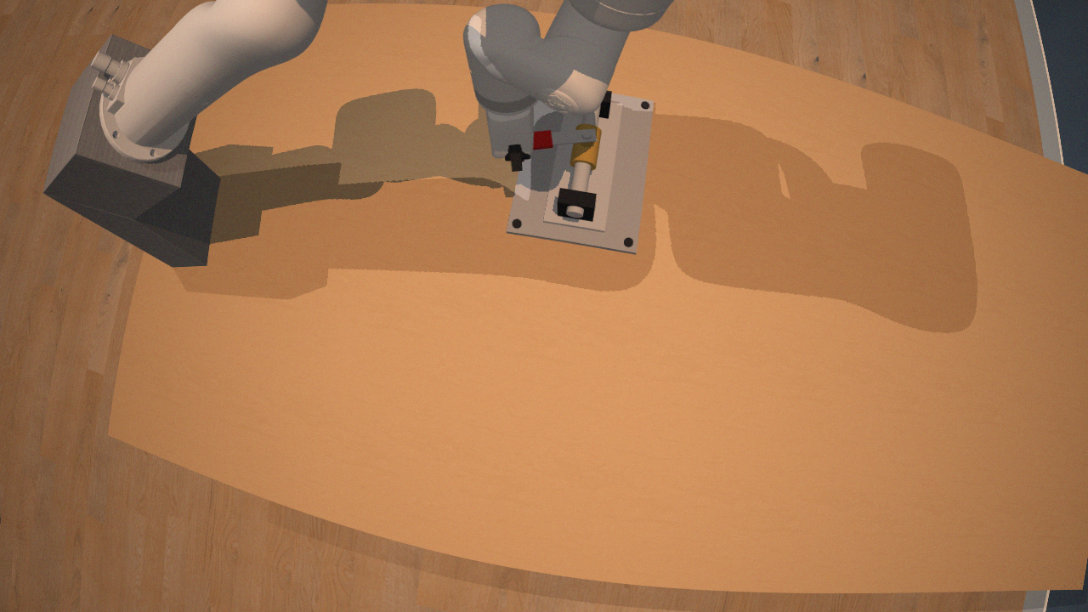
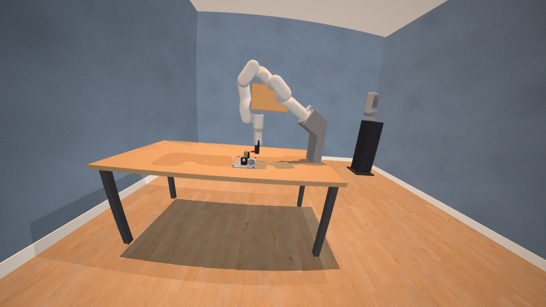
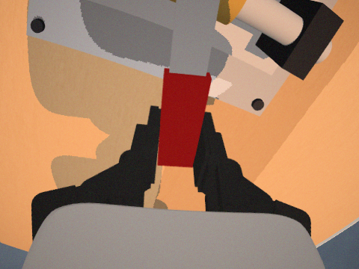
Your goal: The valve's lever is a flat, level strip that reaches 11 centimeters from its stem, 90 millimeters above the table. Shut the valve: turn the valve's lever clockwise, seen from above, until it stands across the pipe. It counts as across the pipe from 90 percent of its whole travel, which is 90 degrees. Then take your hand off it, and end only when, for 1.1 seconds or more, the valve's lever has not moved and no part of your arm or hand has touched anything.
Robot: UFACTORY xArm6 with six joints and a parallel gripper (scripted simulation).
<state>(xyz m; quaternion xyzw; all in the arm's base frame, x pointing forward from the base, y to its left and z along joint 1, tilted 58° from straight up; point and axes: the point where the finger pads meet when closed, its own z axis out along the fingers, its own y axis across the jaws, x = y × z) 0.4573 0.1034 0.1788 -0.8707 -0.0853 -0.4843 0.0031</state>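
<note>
The valve sits on a grey baseplate (image 1: 581,182) on the table. Its cream pipe (image 3: 271,7) runs through a brass body (image 1: 586,144) between black end blocks. The valve's lever (image 3: 191,20) is a grey strip with a red tip (image 3: 182,119). In the wrist view it stands nearly across the pipe. My gripper (image 3: 177,126) is shut on the red tip, one black finger on each side. In the top view the red tip (image 1: 542,139) points left of the brass body, with my gripper (image 1: 524,152) partly hidden under my wrist.
My arm's grey base block (image 1: 129,197) stands at the table's left end. A black pedestal (image 2: 365,146) with a grey object stands on the floor to the right of the table. The baseplate has dark bolts at its corners.
</note>
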